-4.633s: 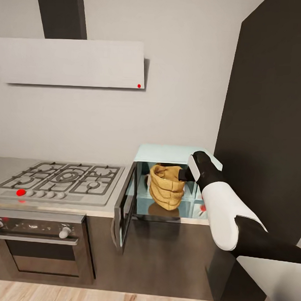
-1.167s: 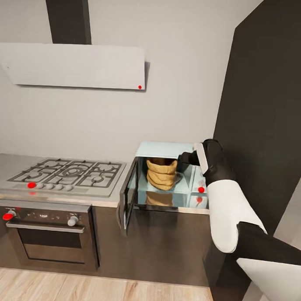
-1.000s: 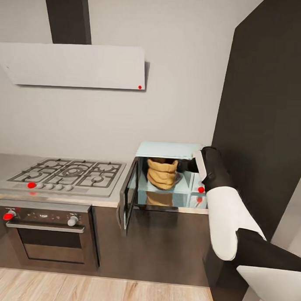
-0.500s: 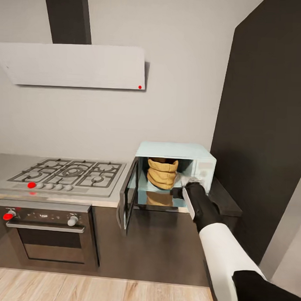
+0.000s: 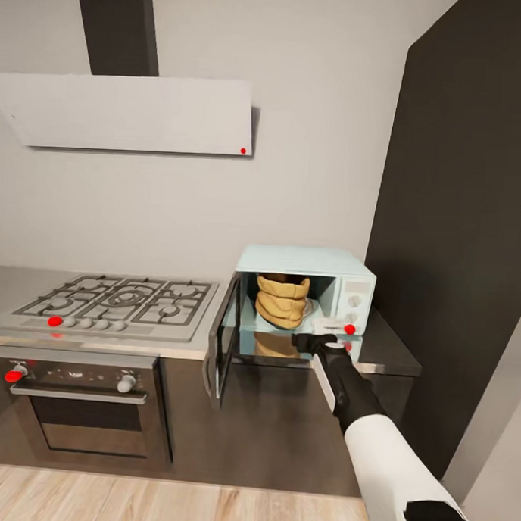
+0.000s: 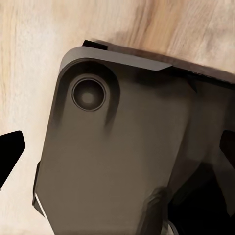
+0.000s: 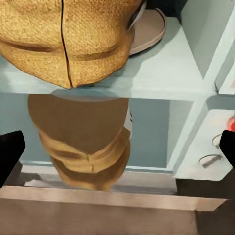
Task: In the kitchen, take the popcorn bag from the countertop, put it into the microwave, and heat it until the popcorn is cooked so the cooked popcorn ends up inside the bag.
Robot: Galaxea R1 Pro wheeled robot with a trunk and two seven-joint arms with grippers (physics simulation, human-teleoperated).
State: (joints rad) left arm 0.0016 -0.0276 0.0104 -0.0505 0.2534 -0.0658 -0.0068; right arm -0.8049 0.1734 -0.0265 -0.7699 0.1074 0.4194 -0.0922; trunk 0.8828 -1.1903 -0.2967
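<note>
Head view takes in a kitchen wall with a tall dark cabinet (image 5: 467,224) at the right, a pale range hood (image 5: 130,112) above, and a grey gas hob (image 5: 111,305) over a built-in oven (image 5: 72,400) at the left. The table (image 5: 389,355), a glossy grey worktop, carries the microwave (image 5: 310,261), pale mint-blue, standing just beside the hob. Its door (image 5: 220,342) hangs wide open toward the hob side, and its control panel with knobs and a red dot faces forward at the cabinet side. The popcorn bag (image 5: 281,301) stands upright inside the open cavity, tan-brown with a rolled rim, and its reflection shows on the shiny surface below it. The right arm (image 5: 374,440), white with a black forearm, reaches up from the lower right, and the right gripper (image 5: 314,342) sits in front of the lower edge of the microwave opening, clear of the bag. In the right wrist view the fingers (image 7: 11,152) stand spread apart at both edges with nothing between them, and the bag (image 7: 73,41) sits ahead on the cavity floor beside a pale turntable plate (image 7: 149,30). In the left wrist view the left fingers (image 6: 10,152) are likewise parted and hold nothing, over a dark part of the robot's base (image 6: 117,152) and a wooden floor (image 6: 29,63).
</note>
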